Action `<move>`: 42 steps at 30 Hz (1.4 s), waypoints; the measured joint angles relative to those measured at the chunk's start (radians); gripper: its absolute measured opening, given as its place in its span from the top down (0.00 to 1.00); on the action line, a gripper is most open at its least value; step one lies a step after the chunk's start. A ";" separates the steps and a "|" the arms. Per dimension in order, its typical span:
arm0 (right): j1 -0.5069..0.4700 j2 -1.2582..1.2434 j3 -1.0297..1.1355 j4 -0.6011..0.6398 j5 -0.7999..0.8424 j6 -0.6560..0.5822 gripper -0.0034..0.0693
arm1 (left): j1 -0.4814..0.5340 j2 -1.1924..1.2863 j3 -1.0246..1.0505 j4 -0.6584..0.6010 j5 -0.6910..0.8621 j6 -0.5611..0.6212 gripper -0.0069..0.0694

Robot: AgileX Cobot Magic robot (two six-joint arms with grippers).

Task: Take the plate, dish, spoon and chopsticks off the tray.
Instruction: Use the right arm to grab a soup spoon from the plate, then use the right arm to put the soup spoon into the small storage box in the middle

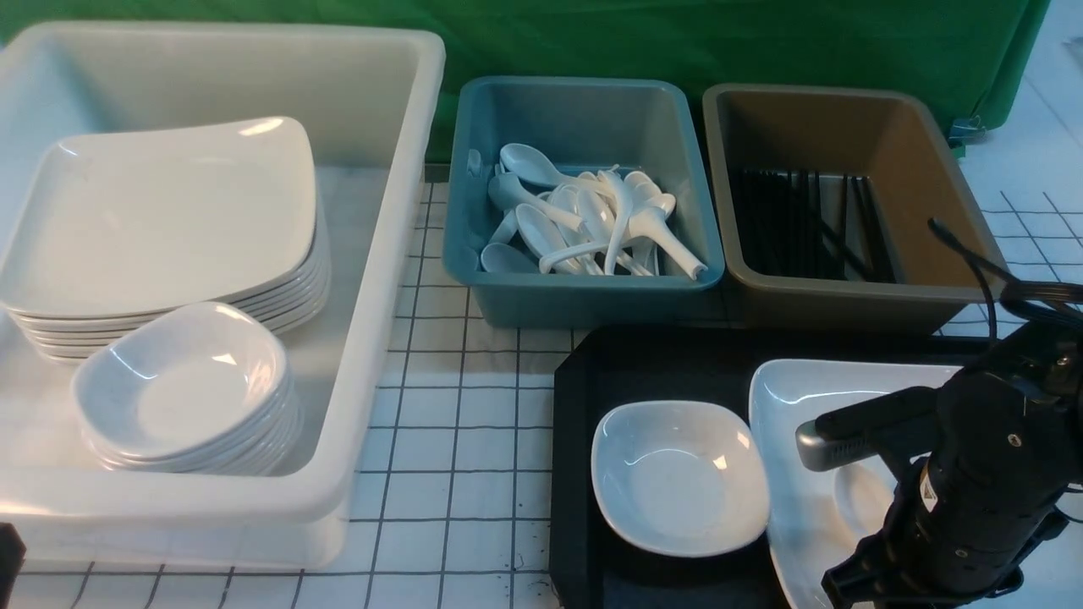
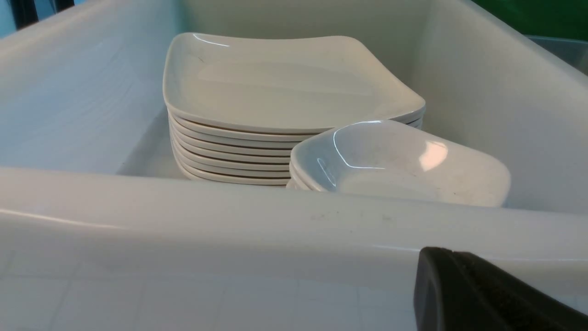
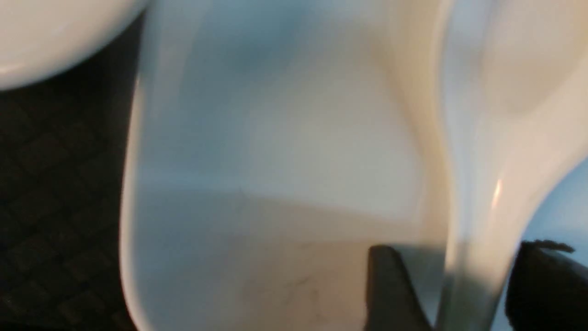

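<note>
Spoon (image 3: 496,174) glossy white, rounded bowl (image 3: 528,59) narrowing smoothly into handle (image 3: 473,294).

Tub, white, left: we count one (image 1: 385,279). In it we list one stack of large white plates (image 1: 161,220), at least five, and one stack of small white dishes (image 1: 182,389), at least three; the exact totals we cannot tell. Bins, far side: two, one blue (image 1: 584,300), one brown (image 1: 854,313). White spoons (image 1: 592,216), in the blue bin: at least eight, overlapping. Black sticks (image 1: 795,224), in the brown bin: several, too dark for us to number. Tray (image 1: 575,474), black, near right: one. On it we enter one plate (image 1: 791,491), one dish (image 1: 677,478) and one spoon (image 3: 487,197).
</note>
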 joint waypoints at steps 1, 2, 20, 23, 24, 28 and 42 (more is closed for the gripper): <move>0.000 0.001 0.000 0.003 0.009 0.000 0.62 | 0.000 0.000 0.000 0.000 0.000 0.000 0.90; 0.000 0.002 0.000 0.005 0.017 0.000 0.70 | 0.000 0.000 0.000 0.000 0.000 0.000 0.90; 0.000 -0.173 -0.463 0.273 0.053 -0.144 0.71 | 0.000 0.000 0.000 0.000 0.000 0.000 0.90; 0.000 -0.147 -0.526 0.326 -0.066 -0.192 0.71 | 0.000 0.000 0.000 0.000 0.000 0.000 0.90; 0.000 -0.129 -0.552 0.337 -0.108 -0.200 0.71 | 0.000 0.000 0.000 0.000 0.000 0.000 0.90; 0.000 -0.030 -0.654 0.352 -0.233 -0.218 0.71 | 0.000 0.000 0.000 0.000 0.000 0.000 0.90; 0.000 0.369 -0.771 0.355 -0.629 -0.224 0.48 | 0.000 0.000 0.000 0.000 0.000 0.000 0.90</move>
